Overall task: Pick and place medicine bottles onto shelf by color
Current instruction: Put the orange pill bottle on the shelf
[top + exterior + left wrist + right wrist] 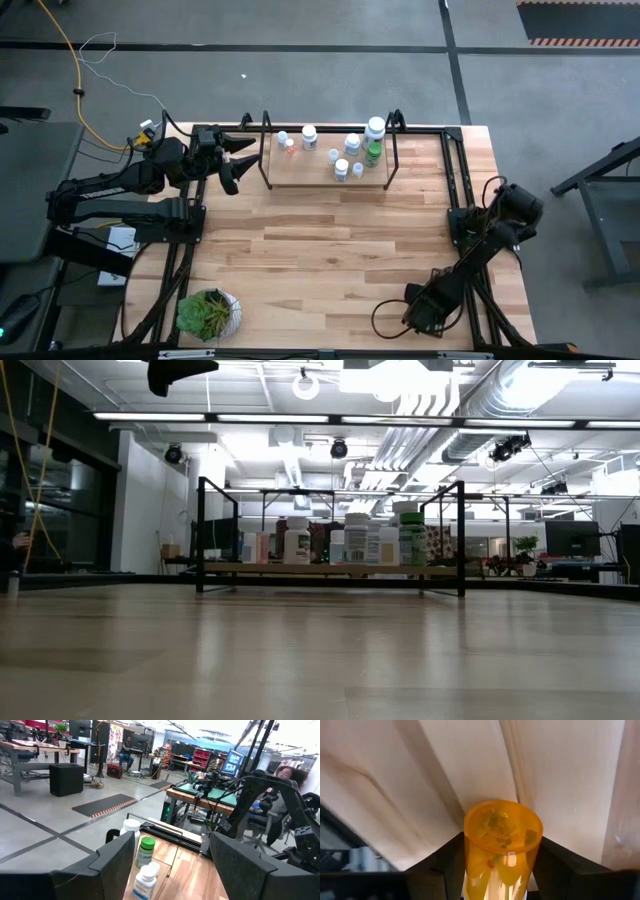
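High view, tabletop: light wood planks, potted plant at the near-left corner
Shelf: far edge, white and green medicine bottles standing on it
Left gripper: spread, empty, just beside the shelf
Right gripper: pinching an orange bottle at the near-right edge
Room: grey floor, desks and monitors beyond

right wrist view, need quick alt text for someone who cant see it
An orange medicine bottle fills the middle of the picture, standing between the right gripper's two dark fingers, its translucent end facing the camera. Behind it is pale wooden tabletop with grain lines.
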